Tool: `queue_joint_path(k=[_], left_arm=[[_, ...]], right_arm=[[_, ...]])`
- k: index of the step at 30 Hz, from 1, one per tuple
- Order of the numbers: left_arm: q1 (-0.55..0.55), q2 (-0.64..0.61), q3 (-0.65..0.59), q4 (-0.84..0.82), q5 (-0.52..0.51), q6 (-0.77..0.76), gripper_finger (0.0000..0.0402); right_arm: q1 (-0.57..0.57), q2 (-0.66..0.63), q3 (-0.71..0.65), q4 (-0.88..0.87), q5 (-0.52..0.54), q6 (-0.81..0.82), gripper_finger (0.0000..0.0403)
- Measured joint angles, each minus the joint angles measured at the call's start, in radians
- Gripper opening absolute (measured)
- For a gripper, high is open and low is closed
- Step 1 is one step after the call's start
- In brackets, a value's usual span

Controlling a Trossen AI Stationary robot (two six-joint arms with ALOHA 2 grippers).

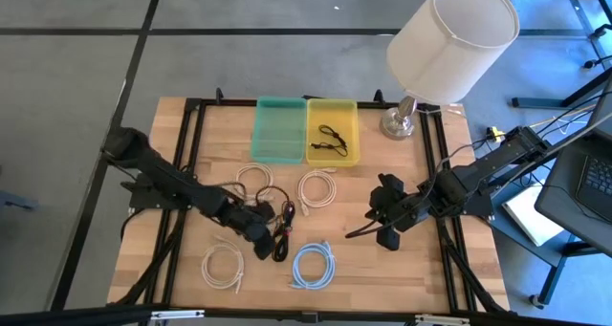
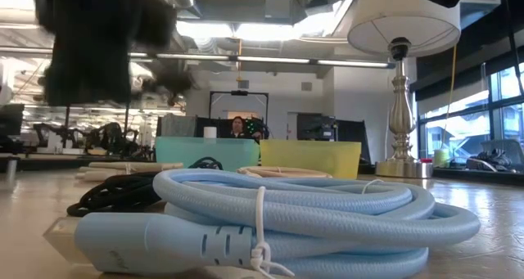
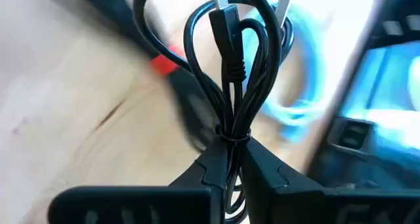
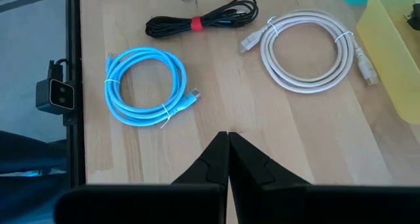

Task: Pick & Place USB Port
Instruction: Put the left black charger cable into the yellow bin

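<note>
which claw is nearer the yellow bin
Right. The right claw sits just below and right of the yellow bin, shut and empty. The left claw, shut on a black cable, is farther off, below and left.

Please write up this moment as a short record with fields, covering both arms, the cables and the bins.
left hand: shut on black cable, lifted above the table
right hand: shut, empty, over bare wood at the table's right
blue cable: coiled, front centre of wooden table
black cable with red tie: lying bundled on the table
white cables: two coils near the bins, one front left
yellow bin: holds one black cable
green bin: nothing visible inside
lamp: back right corner
</note>
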Motion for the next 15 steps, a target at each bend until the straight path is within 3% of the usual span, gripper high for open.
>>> queue_joint_path(k=[4,7,9,11,15], left_arm=[[0.023,-0.144,0.077,-0.02,-0.141,0.193,0.0018],[0.055,-0.237,0.1,0.056,-0.271,0.42,0.0018],[0.09,-0.276,0.1,0.157,-0.307,0.578,0.0018],[0.139,-0.303,0.1,0.288,-0.285,0.697,0.0018],[0.242,-0.308,0.101,0.466,-0.099,0.873,0.0018]], right_arm=[[-0.011,-0.001,0.037,0.006,0.038,-0.017,0.0007],[-0.021,-0.001,0.082,0.04,0.137,-0.076,0.0007],[-0.036,-0.001,0.112,0.121,0.209,-0.148,0.0008],[-0.059,-0.001,0.139,0.216,0.239,-0.261,0.0012],[-0.122,-0.001,0.205,0.378,0.232,-0.438,0.0027]])
